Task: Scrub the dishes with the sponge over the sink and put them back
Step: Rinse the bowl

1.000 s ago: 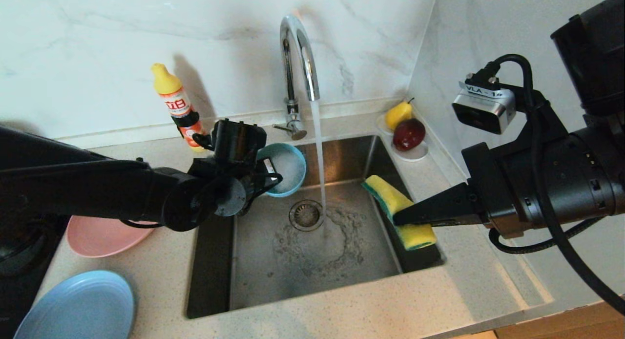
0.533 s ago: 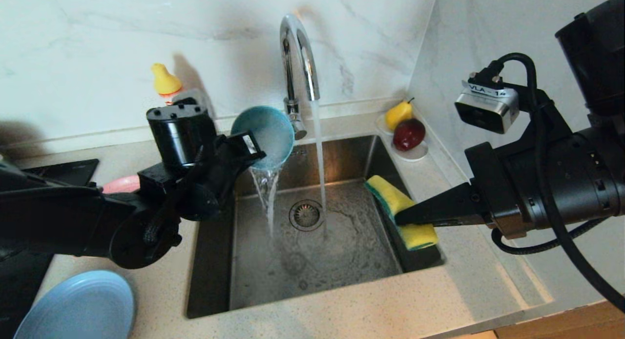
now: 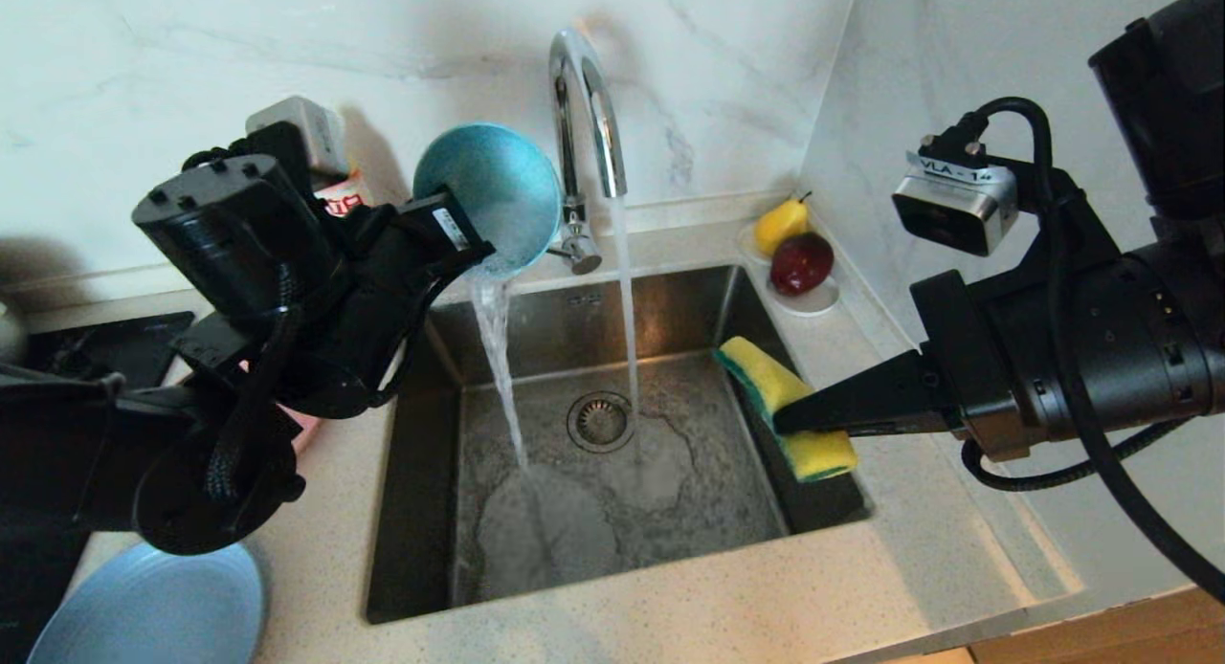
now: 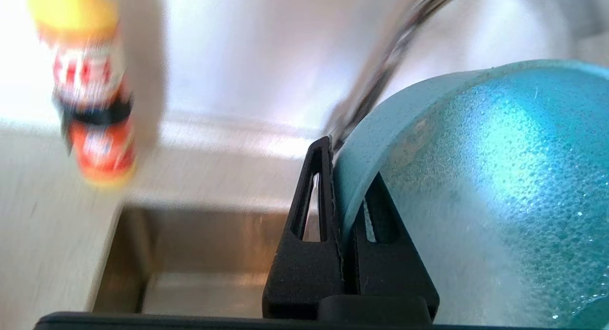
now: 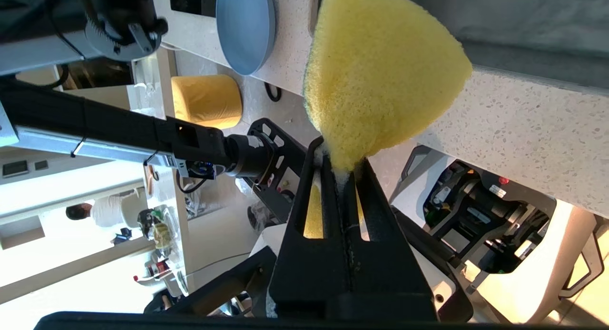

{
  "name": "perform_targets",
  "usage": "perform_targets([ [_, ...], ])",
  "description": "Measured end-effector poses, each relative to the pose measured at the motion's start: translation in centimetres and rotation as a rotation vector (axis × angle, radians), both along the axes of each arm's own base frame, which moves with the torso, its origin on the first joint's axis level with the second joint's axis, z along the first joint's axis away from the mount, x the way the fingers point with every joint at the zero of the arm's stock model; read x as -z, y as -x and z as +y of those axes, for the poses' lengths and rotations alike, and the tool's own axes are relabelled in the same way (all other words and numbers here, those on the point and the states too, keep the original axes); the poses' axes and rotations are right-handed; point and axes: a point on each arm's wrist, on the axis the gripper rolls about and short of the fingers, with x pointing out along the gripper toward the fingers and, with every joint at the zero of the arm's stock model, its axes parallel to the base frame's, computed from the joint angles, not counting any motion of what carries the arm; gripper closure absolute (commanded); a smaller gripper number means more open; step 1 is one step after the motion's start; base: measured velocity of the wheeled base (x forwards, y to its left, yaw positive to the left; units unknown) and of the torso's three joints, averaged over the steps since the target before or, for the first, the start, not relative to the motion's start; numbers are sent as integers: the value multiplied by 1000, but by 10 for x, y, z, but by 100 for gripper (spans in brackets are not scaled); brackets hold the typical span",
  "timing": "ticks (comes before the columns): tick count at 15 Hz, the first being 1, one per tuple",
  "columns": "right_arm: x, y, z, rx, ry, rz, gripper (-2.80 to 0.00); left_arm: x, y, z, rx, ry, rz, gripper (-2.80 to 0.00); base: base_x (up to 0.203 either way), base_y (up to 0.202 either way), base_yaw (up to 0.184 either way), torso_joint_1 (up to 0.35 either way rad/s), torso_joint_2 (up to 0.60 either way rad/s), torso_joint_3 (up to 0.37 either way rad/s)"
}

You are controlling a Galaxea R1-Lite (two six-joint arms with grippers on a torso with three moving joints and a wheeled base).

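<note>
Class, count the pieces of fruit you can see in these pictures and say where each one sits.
2. A yellow pear and a dark red fruit share the white saucer on the counter's back right corner, beside the sink. The arms may hide other things.

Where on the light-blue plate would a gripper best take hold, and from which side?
Judging by its pose, at the rim: the light-blue plate lies flat on the counter, so only its raised edge offers purchase. Come from the sink side, one finger over and one under that edge.
</note>
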Motion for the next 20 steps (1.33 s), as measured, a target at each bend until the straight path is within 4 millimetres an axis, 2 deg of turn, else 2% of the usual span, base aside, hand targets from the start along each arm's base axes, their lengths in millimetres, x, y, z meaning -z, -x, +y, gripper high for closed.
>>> perform_targets([
  [3, 0, 0, 0, 2, 0, 2, 0, -11, 11, 5, 16, -37, -126, 0, 0, 0, 0, 0, 0, 0],
  [8, 1, 0, -3, 9, 1, 5, 0, -28, 29, 13, 37, -80, -236, 0, 0, 0, 0, 0, 0, 0],
  [13, 0, 1, -3, 9, -1, 5, 0, -31, 45, 20, 39, -139, -343, 0, 0, 0, 0, 0, 0, 0],
  [17, 1, 0, -3, 11, 3, 9, 0, -29, 48, 21, 47, -134, -358, 0, 0, 0, 0, 0, 0, 0],
  [20, 1, 0, -3, 11, 2, 9, 0, -26, 45, 20, 37, -163, -305, 0, 0, 0, 0, 0, 0, 0],
])
